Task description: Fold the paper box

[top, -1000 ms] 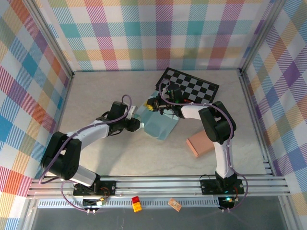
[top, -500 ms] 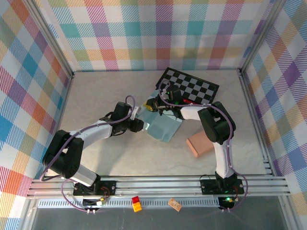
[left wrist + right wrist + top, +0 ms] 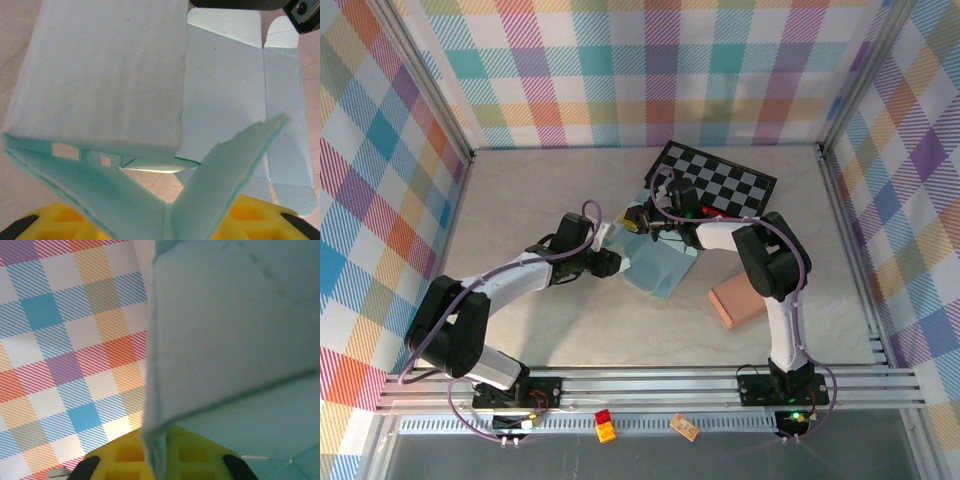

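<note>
Half-folded paper box (image 3: 660,262) tight in right end effector (image 3: 157,460); left end effector (image 3: 160,222) released.

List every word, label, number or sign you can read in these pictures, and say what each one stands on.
No text can be read anywhere.
paper box: plain light blue, no print on the faces that show.
checkerboard: black and white squares, no letters or numbers to be seen.
red and yellow piece and orange piece at the near edge: too small to tell whether they bear any marking.
</note>
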Robot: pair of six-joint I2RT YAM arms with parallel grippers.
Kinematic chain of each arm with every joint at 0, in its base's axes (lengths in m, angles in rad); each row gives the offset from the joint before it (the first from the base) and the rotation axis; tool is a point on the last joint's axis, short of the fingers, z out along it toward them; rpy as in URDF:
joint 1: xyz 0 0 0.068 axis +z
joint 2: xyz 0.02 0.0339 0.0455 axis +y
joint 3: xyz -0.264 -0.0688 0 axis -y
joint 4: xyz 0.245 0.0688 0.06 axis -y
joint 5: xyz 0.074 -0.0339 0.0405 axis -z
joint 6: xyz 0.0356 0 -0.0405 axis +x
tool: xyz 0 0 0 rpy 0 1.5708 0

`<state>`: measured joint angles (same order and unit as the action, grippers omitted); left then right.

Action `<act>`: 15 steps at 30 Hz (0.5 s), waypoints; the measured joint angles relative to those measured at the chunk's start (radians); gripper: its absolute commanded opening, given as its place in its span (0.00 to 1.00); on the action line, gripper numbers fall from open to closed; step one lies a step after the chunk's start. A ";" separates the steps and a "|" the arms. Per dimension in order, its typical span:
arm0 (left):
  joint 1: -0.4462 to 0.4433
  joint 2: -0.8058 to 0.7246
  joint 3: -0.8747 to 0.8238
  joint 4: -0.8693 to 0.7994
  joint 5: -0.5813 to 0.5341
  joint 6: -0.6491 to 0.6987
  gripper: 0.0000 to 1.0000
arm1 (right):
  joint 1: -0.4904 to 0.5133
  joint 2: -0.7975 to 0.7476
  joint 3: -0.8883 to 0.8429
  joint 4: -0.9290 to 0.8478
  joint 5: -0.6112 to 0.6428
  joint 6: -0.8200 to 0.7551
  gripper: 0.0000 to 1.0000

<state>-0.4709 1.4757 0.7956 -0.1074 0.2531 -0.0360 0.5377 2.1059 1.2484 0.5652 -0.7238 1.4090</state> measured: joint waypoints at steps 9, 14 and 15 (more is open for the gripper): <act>-0.008 0.000 0.000 -0.031 0.027 0.002 0.42 | -0.001 -0.031 -0.106 0.104 0.001 -0.003 0.00; -0.032 0.004 0.000 -0.032 0.022 -0.005 0.42 | 0.000 -0.039 -0.154 0.177 0.021 -0.002 0.00; -0.040 0.006 0.000 -0.031 0.019 -0.009 0.42 | -0.001 -0.040 -0.164 0.195 0.027 0.001 0.00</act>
<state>-0.5110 1.4815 0.7956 -0.1383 0.2726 -0.0452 0.5369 2.0655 1.0843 0.7597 -0.6964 1.4101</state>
